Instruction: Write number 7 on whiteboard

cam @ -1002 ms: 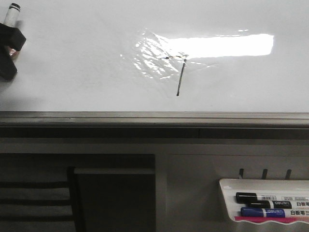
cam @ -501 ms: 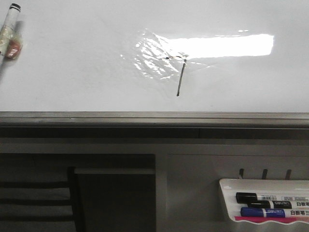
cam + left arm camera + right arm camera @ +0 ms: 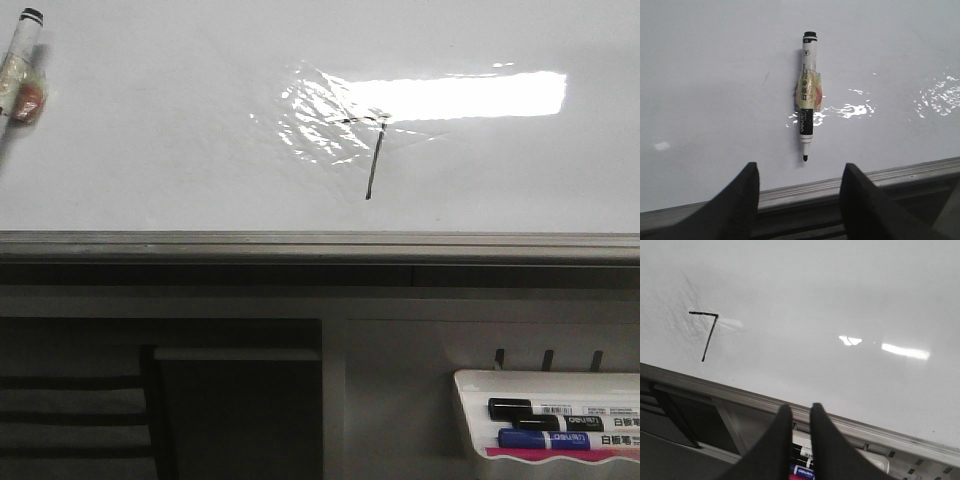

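The number 7 (image 3: 372, 150) is drawn in thin black marker on the whiteboard (image 3: 180, 120), beside the bright light reflection. It also shows in the right wrist view (image 3: 709, 335). A black-tipped marker (image 3: 18, 60) with a taped barrel lies loose on the board at the far left. In the left wrist view the marker (image 3: 807, 100) lies with its tip toward my left gripper (image 3: 800, 167), which is open, empty and back over the board's frame edge. My right gripper (image 3: 801, 407) is slightly open and empty, over the frame. Neither gripper shows in the front view.
The board's grey metal frame (image 3: 300, 243) runs across below the writing. A small white tray (image 3: 470, 420) at the lower right holds a black marker (image 3: 545, 409) and a blue marker (image 3: 560, 439). A dark chair back (image 3: 70, 410) is at the lower left.
Earlier my left gripper was at the marker at the far left; it has since drawn out of the front view, leaving the marker lying on the board.
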Motion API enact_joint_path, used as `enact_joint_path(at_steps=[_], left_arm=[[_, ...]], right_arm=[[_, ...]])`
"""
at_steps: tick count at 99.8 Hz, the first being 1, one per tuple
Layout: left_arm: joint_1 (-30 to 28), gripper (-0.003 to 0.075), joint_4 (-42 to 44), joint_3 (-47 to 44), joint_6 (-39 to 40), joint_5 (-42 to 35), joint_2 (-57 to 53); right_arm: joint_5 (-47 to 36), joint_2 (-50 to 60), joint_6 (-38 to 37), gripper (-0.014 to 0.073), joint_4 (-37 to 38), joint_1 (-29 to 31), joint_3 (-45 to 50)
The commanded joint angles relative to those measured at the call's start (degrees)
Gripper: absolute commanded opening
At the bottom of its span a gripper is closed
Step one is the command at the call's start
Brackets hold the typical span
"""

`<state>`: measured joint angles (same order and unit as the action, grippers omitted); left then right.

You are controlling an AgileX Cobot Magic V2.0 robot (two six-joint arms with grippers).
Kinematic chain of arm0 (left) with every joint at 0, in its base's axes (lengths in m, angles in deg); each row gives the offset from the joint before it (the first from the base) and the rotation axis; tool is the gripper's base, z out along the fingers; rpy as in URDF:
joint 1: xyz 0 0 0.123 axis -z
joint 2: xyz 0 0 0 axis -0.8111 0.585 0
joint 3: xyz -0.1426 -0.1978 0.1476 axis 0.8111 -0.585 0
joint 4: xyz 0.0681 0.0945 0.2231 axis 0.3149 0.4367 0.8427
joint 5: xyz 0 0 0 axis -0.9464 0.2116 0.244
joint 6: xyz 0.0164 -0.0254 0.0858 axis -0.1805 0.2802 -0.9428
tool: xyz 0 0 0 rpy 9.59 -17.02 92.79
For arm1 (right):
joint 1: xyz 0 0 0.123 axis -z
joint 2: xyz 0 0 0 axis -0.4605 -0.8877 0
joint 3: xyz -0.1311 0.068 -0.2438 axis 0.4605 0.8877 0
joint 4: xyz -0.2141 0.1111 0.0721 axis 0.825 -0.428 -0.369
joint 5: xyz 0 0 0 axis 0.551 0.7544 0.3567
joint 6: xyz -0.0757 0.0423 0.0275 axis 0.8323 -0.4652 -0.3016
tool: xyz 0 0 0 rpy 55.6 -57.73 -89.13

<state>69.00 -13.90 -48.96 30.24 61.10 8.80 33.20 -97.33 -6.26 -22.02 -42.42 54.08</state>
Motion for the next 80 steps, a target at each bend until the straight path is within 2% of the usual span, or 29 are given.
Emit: enact_joint_path(at_steps=[1, 29, 80], left_arm=[[-0.15, 0.0291, 0.40, 0.20, 0.62, -7.07, -0.15], [-0.15, -0.0020, -0.94, -0.19, 0.62, -7.10, -0.15], [-0.15, -0.0020, -0.94, -0.19, 0.62, -7.02, -0.15]], right_arm=[[-6.01, 0.63, -0.29, -0.0070, 0.72, 0.51, -0.27], [-6.17, -0.10, -0.29, -0.0071, 1.29, 0.51, 0.18], [-6.17, -0.10, -0.29, -0.0071, 1.29, 0.51, 0.18]])
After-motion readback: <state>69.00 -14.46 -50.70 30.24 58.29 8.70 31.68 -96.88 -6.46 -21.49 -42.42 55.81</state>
